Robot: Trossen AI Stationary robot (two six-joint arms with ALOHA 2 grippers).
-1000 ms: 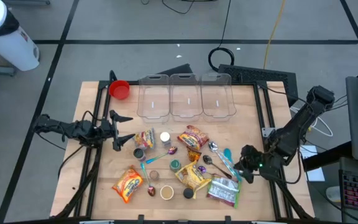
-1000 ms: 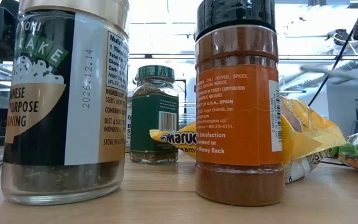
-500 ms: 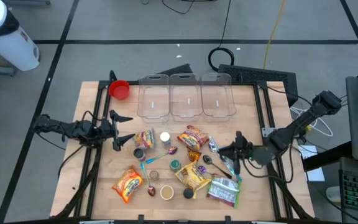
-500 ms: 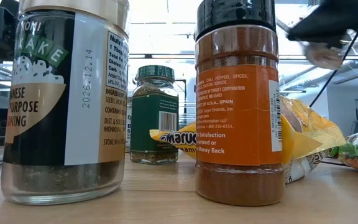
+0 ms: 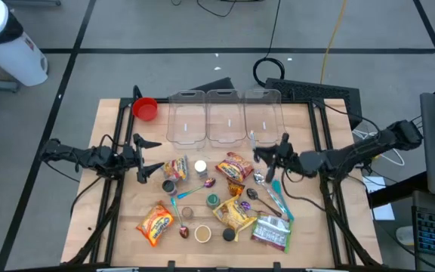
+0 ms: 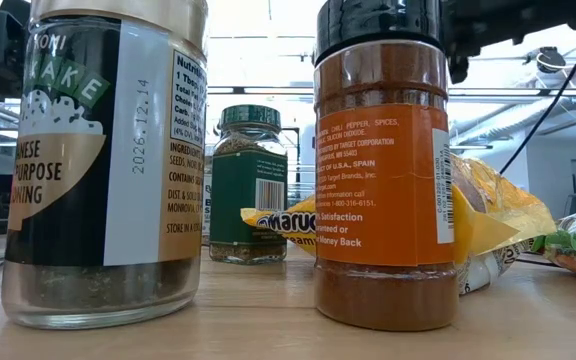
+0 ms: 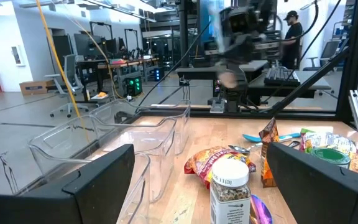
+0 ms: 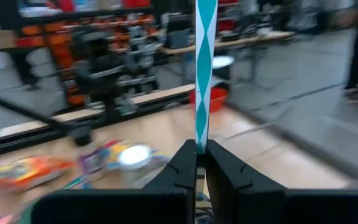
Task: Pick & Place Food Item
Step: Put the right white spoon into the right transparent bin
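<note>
"Which arm is working, from where you're standing?"

"The right gripper is hanging just in front of the clear bin nearest its own arm, above the scattered packets. Its fingers are pinching tight on a thin teal striped strip."

"From overhead I'm just making out a strip."

"So am I. That arm's wrist camera is showing it too, standing straight up out of the closed fingertips. What it is, I cannot tell."

"And the other arm?"

"The left gripper is waiting well away from that bin, past the other two bins, fingers spread wide, holding nothing. Its camera is looking across a white-lidded jar toward the bin."

"The table-level camera?"

"It's filling up with an orange-labelled spice jar close up, with only a dark piece of arm showing above it."
</note>
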